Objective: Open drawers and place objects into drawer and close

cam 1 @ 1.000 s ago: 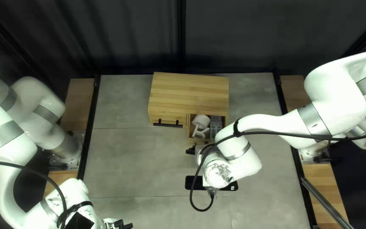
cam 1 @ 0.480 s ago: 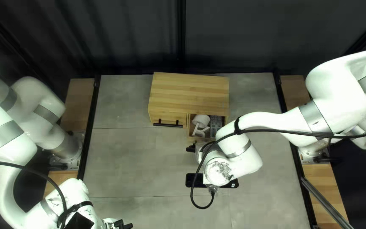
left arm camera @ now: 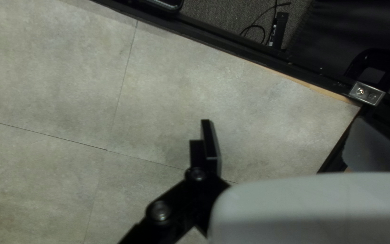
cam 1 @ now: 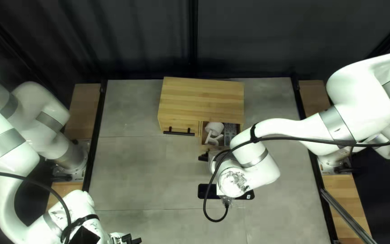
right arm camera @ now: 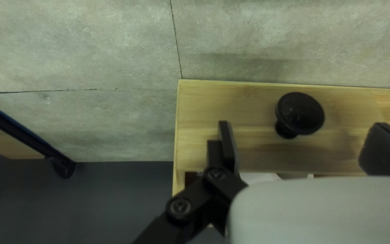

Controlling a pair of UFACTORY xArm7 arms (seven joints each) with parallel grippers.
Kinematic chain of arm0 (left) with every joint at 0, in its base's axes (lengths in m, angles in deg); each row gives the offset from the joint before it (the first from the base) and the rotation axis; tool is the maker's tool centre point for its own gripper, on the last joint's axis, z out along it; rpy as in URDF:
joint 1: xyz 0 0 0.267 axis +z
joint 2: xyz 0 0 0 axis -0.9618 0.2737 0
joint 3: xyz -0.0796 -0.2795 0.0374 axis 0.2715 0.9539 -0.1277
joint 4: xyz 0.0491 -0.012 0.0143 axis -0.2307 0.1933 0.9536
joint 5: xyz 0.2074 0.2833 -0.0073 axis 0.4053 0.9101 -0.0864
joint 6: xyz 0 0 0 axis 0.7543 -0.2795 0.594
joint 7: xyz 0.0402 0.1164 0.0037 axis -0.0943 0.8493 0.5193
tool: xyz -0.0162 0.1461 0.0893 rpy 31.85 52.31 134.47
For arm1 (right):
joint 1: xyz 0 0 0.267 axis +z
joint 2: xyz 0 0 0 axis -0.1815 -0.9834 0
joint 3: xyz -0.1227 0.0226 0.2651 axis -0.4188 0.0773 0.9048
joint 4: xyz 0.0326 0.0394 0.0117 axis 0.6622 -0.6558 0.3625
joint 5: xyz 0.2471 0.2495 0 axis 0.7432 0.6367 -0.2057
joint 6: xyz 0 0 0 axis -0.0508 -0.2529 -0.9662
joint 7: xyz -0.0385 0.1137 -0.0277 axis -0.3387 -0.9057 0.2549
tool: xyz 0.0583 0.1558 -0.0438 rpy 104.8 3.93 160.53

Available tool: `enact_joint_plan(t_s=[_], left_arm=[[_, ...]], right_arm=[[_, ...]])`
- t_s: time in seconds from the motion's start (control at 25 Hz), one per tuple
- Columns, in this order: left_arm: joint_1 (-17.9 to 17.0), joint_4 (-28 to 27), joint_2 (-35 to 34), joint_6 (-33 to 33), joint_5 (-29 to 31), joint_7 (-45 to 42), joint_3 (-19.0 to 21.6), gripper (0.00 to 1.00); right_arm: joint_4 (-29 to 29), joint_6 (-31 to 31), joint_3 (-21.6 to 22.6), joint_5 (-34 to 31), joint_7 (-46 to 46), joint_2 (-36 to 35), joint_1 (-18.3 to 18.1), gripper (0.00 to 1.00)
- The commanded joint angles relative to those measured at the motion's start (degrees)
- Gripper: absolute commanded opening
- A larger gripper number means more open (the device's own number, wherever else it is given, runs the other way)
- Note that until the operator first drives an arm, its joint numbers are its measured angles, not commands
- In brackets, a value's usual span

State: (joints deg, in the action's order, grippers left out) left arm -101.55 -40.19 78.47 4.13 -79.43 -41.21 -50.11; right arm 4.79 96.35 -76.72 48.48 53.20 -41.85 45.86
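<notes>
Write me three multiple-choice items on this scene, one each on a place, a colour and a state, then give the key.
1. Where do the white objects lie?
A: on top of the cabinet
B: inside the open drawer
C: on the floor by the curtain

2. What colour is the open drawer's round knob?
A: black
B: white
C: red

3. How is the right gripper?
A: shut on the knob
B: shut on nothing
C: open

Key:
1 B: the top left view shows them within the drawer's walls.
2 A: the right wrist view shows a dark, black knob.
3 C: its fingers stand wide apart in the right wrist view, with gaps on both sides of the knob.
</notes>
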Motion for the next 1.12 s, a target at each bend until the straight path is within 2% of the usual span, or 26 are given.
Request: enact_joint_plan(t_s=[0.04, 0.56, 1.12], left_arm=[[0.0, 0.0, 0.0, 0.0, 0.0, 0.0, 0.0, 1.0], [0.0, 0.0, 0.0, 0.0, 0.0, 0.0, 0.0, 1.0], [0.0, 0.0, 0.0, 0.0, 0.0, 0.0, 0.0, 1.0]], right_arm=[[0.0, -0.2, 0.0, -0.1, 0.0, -0.1, -0.1, 1.0], [0.2, -0.3, -0.2, -0.2, 0.3, -0.1, -0.3, 1.0], [3.8, 2.6, 0.9, 1.0, 0.0, -1.5, 1.0, 1.0]])
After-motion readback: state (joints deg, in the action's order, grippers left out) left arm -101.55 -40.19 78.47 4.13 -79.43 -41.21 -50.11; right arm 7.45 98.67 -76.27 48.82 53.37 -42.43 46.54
